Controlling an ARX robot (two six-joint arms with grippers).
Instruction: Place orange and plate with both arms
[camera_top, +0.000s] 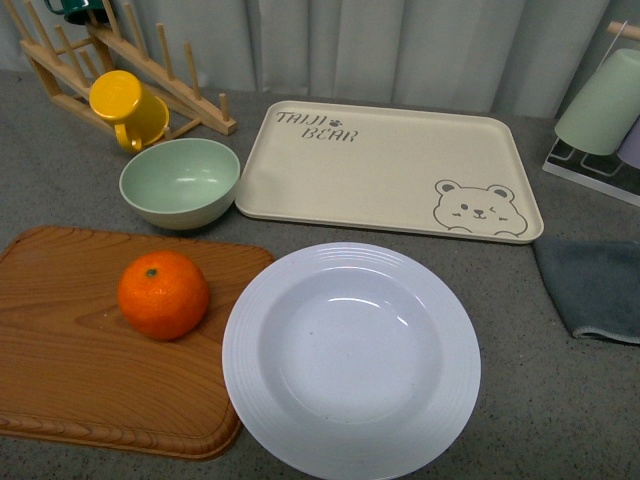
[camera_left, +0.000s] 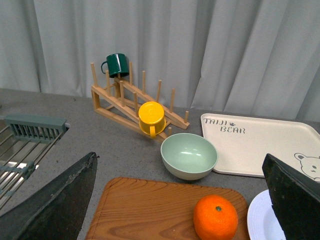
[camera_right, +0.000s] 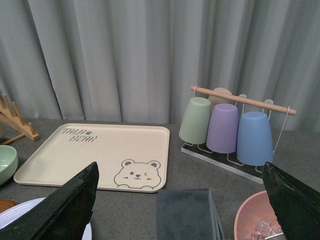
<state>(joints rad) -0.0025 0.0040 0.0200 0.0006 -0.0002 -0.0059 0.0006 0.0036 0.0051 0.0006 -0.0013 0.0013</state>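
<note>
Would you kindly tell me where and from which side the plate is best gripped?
Probably pinch the plate by its wide ridged rim at the right edge, coming in low from the right: it lies flat, its left edge meets the board, and bare table borders the right.

Bright orange fruit (camera_top: 163, 294), white ridged-rim plate (camera_top: 351, 358), pale green bowl (camera_top: 180, 181), cream bear-printed tray (camera_top: 390, 170).

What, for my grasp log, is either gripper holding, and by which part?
Nothing. The left gripper and right gripper are open and empty; the orange and plate lie untouched.
</note>
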